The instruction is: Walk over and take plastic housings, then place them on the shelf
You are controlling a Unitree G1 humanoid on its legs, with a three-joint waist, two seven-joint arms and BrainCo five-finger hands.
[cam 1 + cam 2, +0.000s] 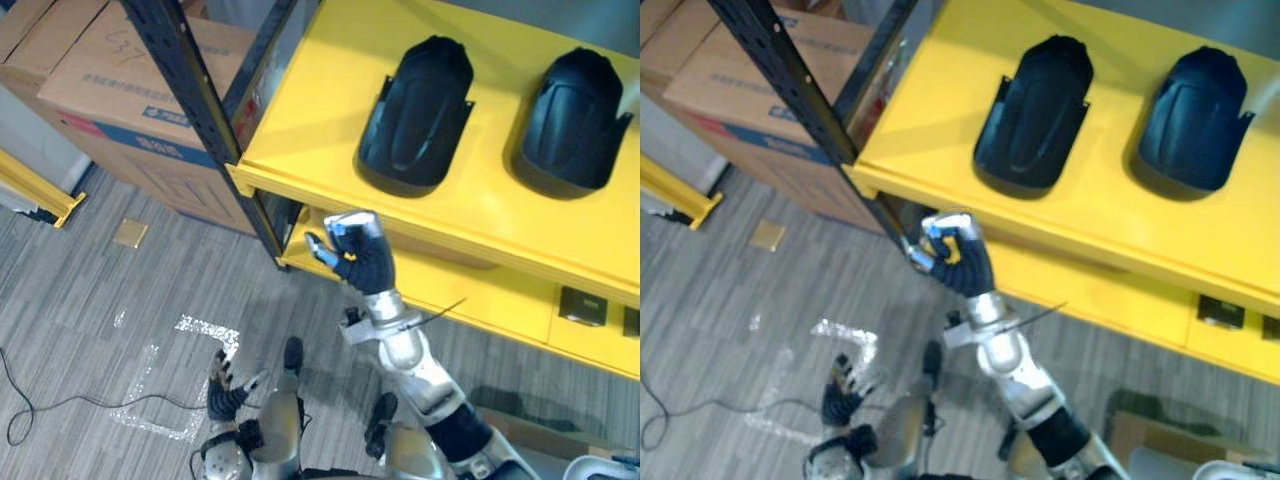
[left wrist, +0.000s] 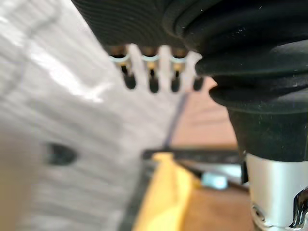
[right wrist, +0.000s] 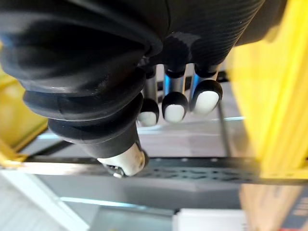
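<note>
Two black plastic housings lie side by side on the yellow top shelf [image 1: 300, 130], one on the left [image 1: 415, 105] and one on the right [image 1: 575, 115]. My right hand [image 1: 360, 255] is raised in front of the shelf's front edge, just below the left housing and apart from it. Its fingers [image 3: 175, 103] are relaxed and hold nothing. Down by my side, my left hand [image 1: 222, 390] hangs above the grey floor, fingers [image 2: 151, 82] straight and empty.
A black perforated upright [image 1: 190, 80] stands at the shelf's left corner. Cardboard boxes [image 1: 120, 80] are stacked to its left. A yellow floor rail [image 1: 35, 190] lies at the far left. The lower yellow shelf [image 1: 470, 300] carries small dark parts [image 1: 582, 305].
</note>
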